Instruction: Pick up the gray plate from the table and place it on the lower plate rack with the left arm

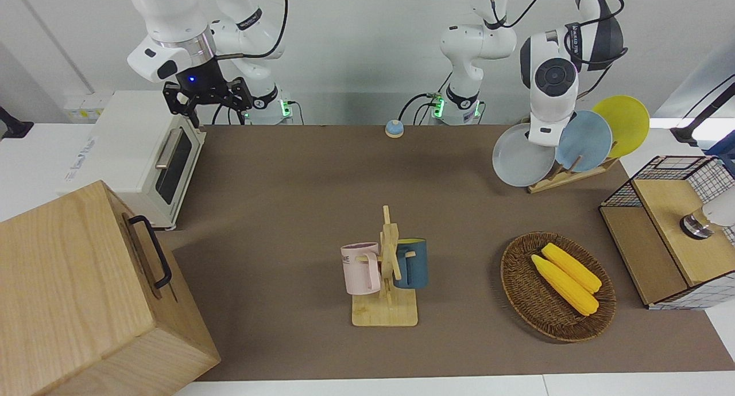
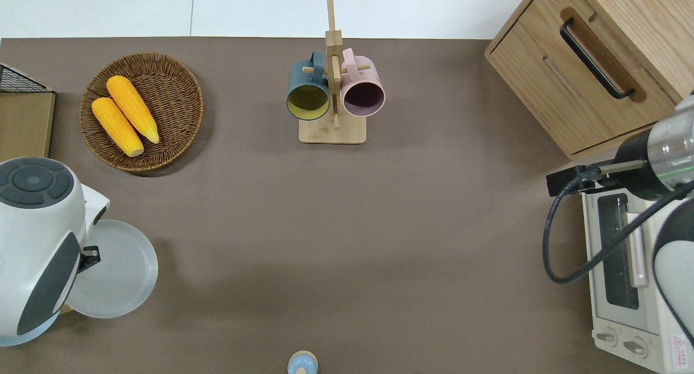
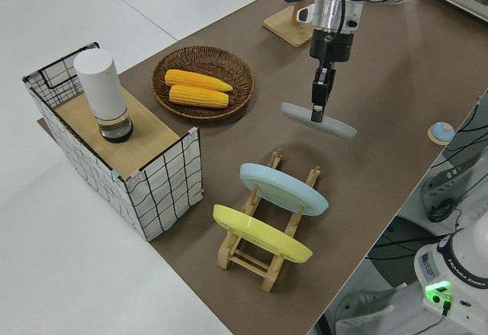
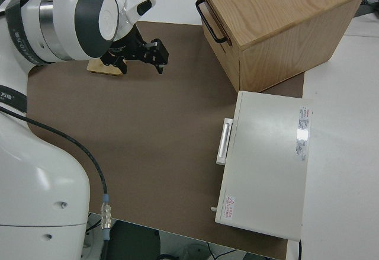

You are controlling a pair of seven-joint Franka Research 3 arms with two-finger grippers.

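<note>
Front view: left gripper clamped on the gray plate, aloft beside the lower plate rack; overhead view: plate over the rack's end; left side view: stiff, probably breakable and slippery, best pinched at its rim; right gripper parked, spread.

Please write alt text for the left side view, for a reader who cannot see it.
The left end effector holds the gray plate by its rim in the air, near the empty end of the wooden plate rack. The rack already holds a sky-blue plate and a yellow plate.
</note>
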